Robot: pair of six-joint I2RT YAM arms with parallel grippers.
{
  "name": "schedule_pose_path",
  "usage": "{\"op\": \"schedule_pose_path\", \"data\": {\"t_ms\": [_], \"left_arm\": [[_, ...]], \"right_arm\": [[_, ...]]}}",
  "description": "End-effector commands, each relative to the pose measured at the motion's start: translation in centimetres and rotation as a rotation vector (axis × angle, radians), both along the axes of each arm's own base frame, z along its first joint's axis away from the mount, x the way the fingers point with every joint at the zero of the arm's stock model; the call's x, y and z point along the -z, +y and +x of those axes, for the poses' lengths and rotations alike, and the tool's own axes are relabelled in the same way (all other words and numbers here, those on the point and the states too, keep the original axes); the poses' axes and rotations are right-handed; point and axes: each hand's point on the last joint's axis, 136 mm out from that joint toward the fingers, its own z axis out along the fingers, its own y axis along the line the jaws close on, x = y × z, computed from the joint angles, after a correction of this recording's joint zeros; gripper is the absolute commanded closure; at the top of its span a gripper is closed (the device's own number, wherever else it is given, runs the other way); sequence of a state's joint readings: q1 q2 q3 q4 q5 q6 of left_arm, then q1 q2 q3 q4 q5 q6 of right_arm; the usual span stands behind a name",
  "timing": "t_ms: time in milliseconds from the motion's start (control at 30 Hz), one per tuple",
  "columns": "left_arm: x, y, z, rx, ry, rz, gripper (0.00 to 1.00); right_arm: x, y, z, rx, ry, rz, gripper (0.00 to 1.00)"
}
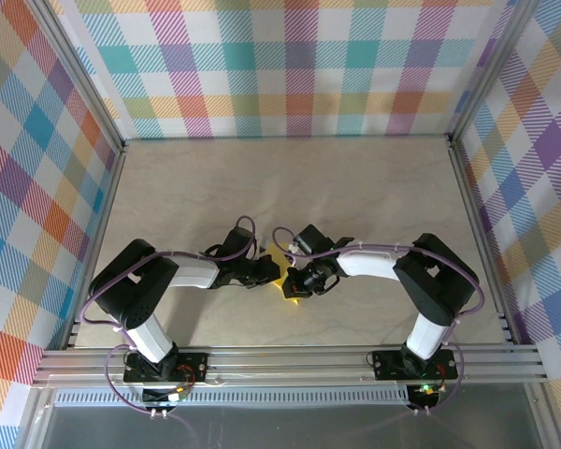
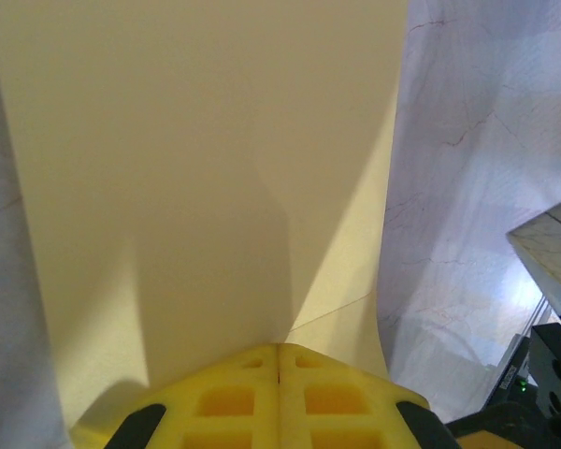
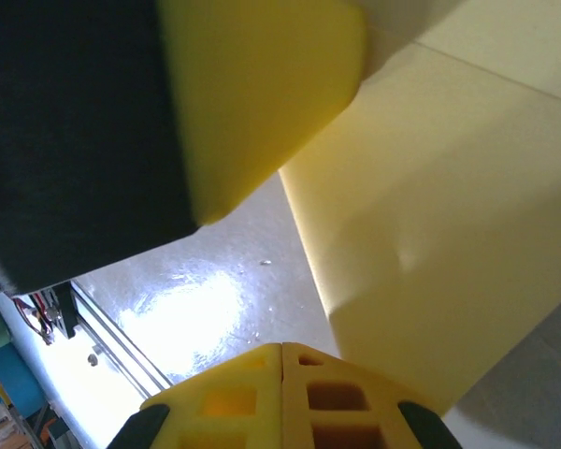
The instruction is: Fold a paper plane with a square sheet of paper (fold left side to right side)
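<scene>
The square sheet of paper (image 1: pixel 287 286) is bright yellow and shows as a small patch between the two grippers near the table's middle front. My left gripper (image 1: pixel 273 276) is shut, its fingertips (image 2: pixel 262 360) pinched on the sheet's near edge. From there the paper (image 2: pixel 206 168) rises away with a faint crease. My right gripper (image 3: pixel 280 346) is shut with bare table in front of its tips. The paper (image 3: pixel 449 215) lies just to its right, and one edge runs under the right finger. A yellow finger (image 3: pixel 262 84) of the left gripper hangs at upper left.
The pale marbled table (image 1: pixel 309 187) stretches open behind the grippers. Plaid walls enclose it on three sides. A metal rail (image 1: pixel 290 363) runs along the near edge by the arm bases. Both grippers (image 1: pixel 297 281) sit nearly touching.
</scene>
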State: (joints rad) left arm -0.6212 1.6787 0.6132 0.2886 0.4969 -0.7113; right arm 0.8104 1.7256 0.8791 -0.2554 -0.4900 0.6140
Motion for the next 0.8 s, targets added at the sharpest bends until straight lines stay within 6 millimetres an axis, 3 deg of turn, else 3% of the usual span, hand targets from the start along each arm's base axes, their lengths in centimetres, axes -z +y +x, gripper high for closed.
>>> {"op": "schedule_pose_path", "data": {"t_ms": [0,767], "left_arm": [[2.0,1.0,-1.0,0.003,0.047,0.084,0.93],[2.2,1.1,-0.8,0.000,0.052,0.099,0.93]], "right_arm": [[0.6,-0.2,0.1,0.010,0.013,-0.019,1.00],[2.8,-1.7,-1.3,0.029,0.077,-0.084,1.00]]}}
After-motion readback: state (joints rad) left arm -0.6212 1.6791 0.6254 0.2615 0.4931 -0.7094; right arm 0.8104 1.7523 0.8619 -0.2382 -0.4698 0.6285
